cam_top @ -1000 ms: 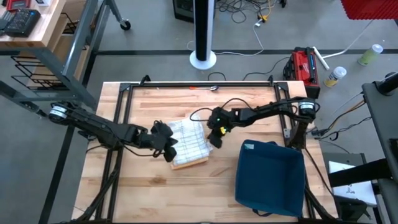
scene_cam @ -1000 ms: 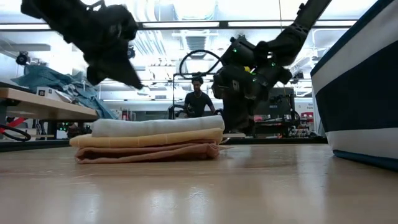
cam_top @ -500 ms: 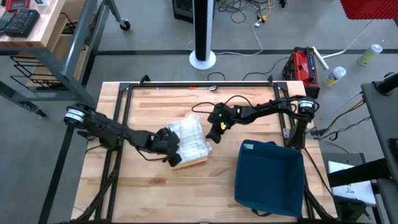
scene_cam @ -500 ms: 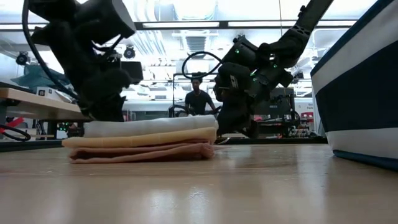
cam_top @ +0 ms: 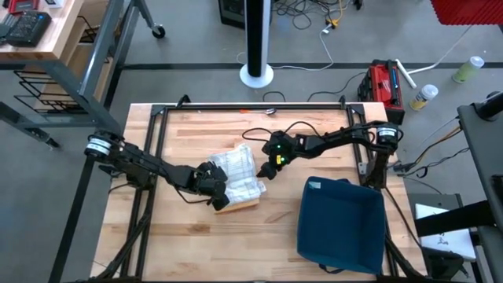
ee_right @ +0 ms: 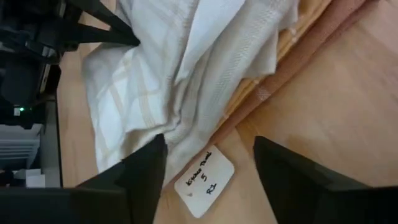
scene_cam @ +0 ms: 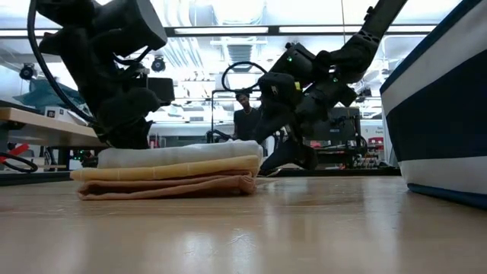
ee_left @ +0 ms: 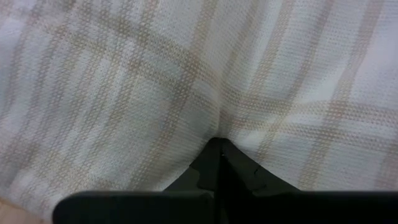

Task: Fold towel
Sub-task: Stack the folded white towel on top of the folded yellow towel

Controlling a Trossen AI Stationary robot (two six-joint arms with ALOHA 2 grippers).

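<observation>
The white checked towel (cam_top: 240,174) lies folded on top of a stack — a yellow towel (scene_cam: 171,169) under it and a pinkish one (scene_cam: 167,186) at the bottom — near the middle of the table (cam_top: 196,244). The fold looks largely made, though the white layer is rumpled along the side toward the right arm, where loose cloth bunches over the stack's edge in the right wrist view. What seems left is pressing and squaring that top layer.

The left gripper (cam_top: 211,182) bears down on the towel's near-left part with its fingers pinched shut; its wrist view shows only cloth dented around the closed tips, nothing caught between them. The right gripper (cam_top: 266,167) sits just beside the towel's right edge, its fingers spread wide and holding nothing, with a small paper tag (ee_right: 204,180) lying on the wood in front of them.

A blue bin (cam_top: 340,224) stands at the table's near-right corner.

Hidden: how many folds the white towel carries, and whether its far edge lines up — both arms cover parts of it from above. The tag's handwriting reads "Kitchen Towel 5". In the low view a person (scene_cam: 245,122) beyond the table is partly blocked by the right arm.
</observation>
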